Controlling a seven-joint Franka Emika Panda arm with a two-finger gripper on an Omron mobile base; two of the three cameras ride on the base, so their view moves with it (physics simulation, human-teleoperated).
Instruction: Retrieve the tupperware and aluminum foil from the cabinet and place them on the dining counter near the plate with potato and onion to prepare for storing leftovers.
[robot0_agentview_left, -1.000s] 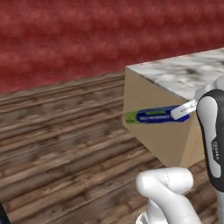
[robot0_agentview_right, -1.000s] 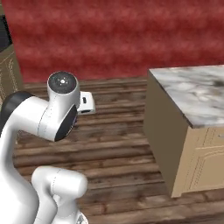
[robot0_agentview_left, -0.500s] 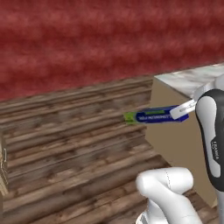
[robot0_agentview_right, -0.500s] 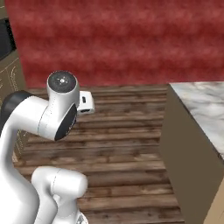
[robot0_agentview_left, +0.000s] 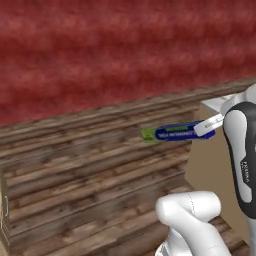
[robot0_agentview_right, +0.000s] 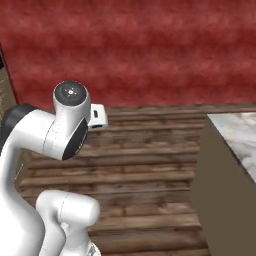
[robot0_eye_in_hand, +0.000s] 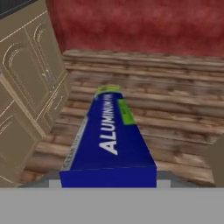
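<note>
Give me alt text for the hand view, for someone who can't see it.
A long dark blue aluminum foil box with white lettering and a green far end juts out from the camera, held above a wooden plank floor. Tan panelled cabinet doors stand to the left, a red wall behind.

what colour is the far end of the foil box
Green; the rest of the aluminum foil box is dark blue. Clearest in the hand view.

A home kitchen: panelled tan cabinets (robot0_eye_in_hand: 26, 83) at nine o'clock in the hand view, a marble-topped island (robot0_agentview_right: 239, 135) at three o'clock in the right base view, plank floor (robot0_agentview_left: 90, 175), red wall (robot0_agentview_right: 130, 45).
</note>
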